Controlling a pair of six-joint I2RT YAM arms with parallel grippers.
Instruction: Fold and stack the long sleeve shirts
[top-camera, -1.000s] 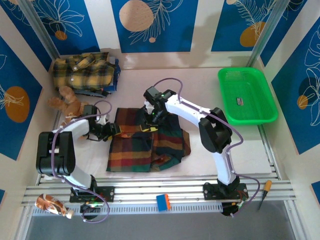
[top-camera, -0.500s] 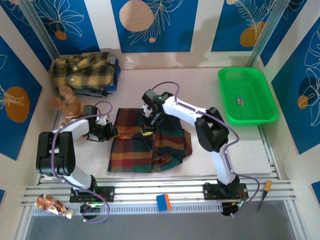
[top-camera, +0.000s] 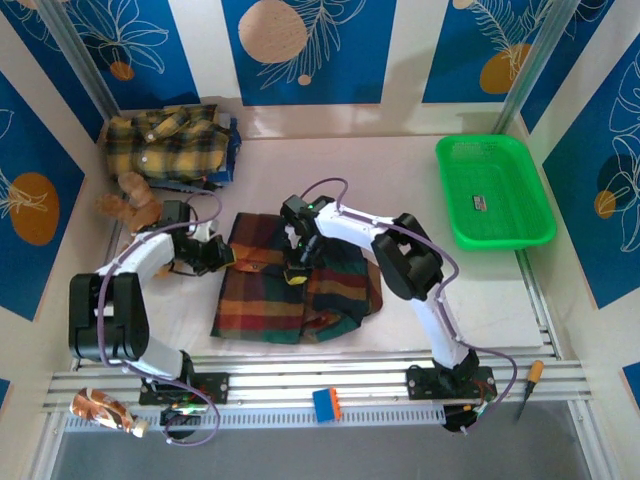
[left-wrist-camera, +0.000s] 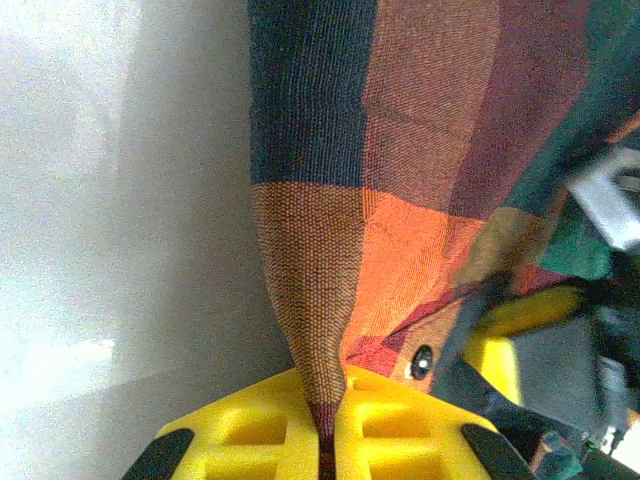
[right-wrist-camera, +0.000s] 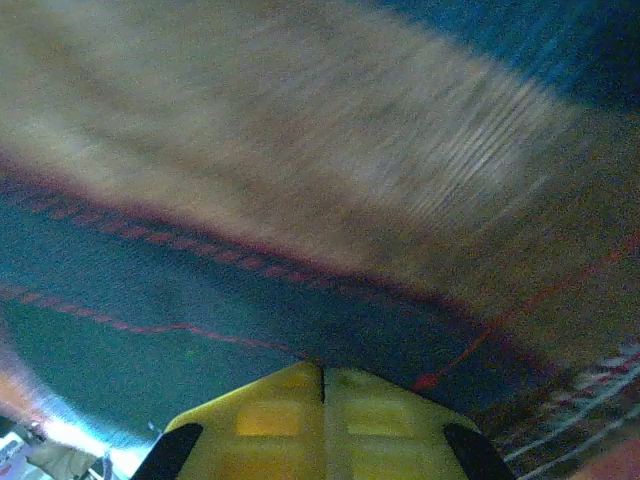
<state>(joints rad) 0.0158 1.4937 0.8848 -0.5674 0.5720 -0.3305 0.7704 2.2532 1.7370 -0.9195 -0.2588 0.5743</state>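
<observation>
Though partly folded, needs more work: dark plaid shirt (top-camera: 295, 290) mid-surface (top-camera: 400, 180), left edge pinched in closed left gripper (top-camera: 225, 257), top fold seemingly clamped by closed right gripper (top-camera: 296, 272), blurred there. Leaves yellow shirt (top-camera: 165, 145) folded on a blue one at far-left corner; stacking begun.

A green basket (top-camera: 510, 180) is set at the desk's (top-camera: 400, 170) far right; a brown teddy bear (top-camera: 130, 200) is laid at its left edge.
</observation>
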